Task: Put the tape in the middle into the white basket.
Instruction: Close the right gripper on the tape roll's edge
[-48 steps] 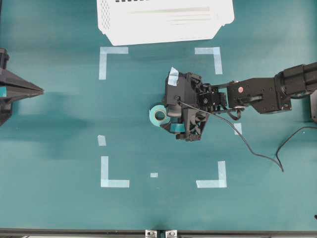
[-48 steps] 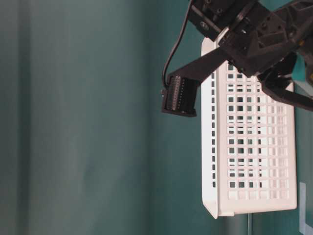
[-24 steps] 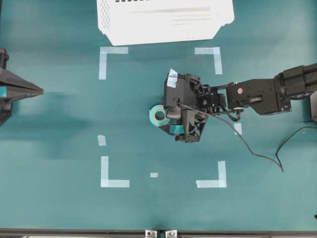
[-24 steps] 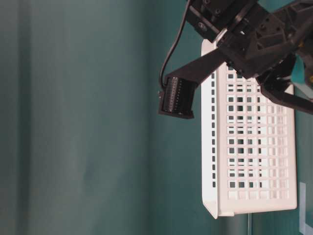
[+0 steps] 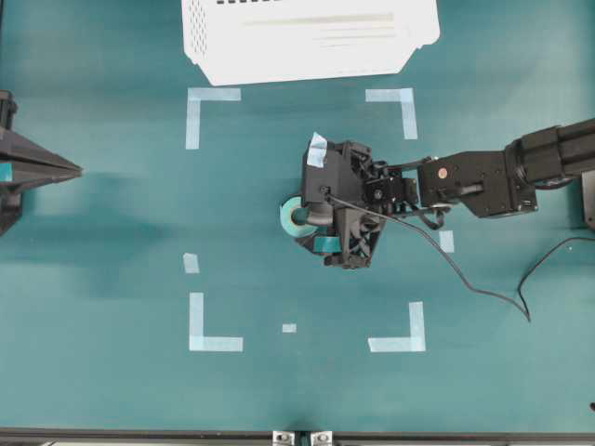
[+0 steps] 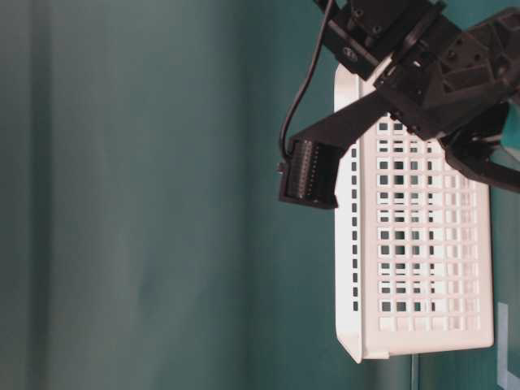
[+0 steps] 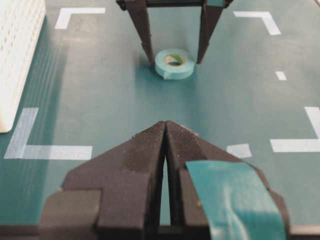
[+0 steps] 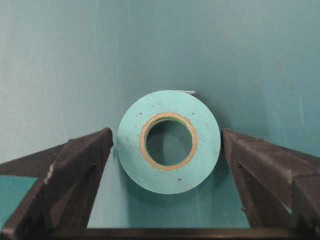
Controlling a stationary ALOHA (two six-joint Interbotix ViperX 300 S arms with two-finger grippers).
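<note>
Seen from the left wrist, the left gripper (image 7: pixel 165 145) is shown nearest, its fingers pressed together on nothing, parked well apart from the work. Farther off, the tape (image 8: pixel 169 141) lies flat on the desk (image 5: pixel 112 232), inside the taped corner marks (image 5: pixel 212 113). It is straddled by the right gripper (image 8: pixel 167 150), whose fingers (image 8: pixel 80 165) stand fully spread, one on each side, neither touching. At the left edge of the view, the white basket (image 5: pixel 307 37) is seen beside the marked area. Risk: if one pad meets the roll first during closing, the roll is likely pushed aside and the grasp missed.
</note>
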